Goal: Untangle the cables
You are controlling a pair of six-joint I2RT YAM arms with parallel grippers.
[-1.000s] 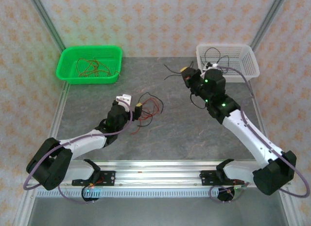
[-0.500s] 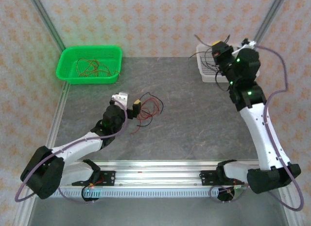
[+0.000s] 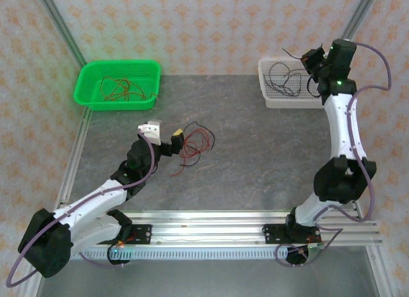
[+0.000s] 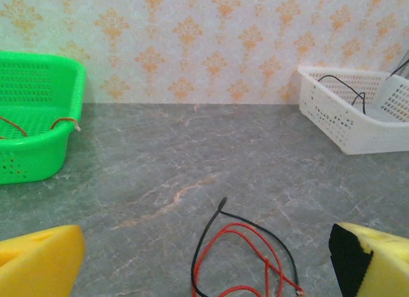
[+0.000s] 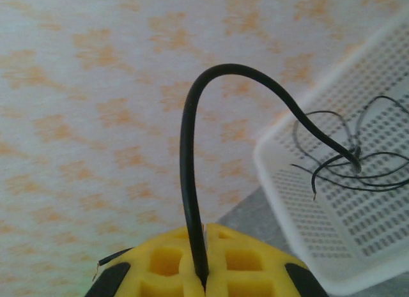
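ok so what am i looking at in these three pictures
Two robot arms bolted to a table. One picture looks down from above; the others come from wrist cameras, so the yellow blocks are that arm's own jaws. A tangle of red and black wires lies on the table, the left arm beside it with jaws open. The right arm has its jaws shut on a black wire by the white basket of black wires. The green basket holds red wires.

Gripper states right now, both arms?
Left gripper: open, holding nothing.
Right gripper: closed on a black wire.
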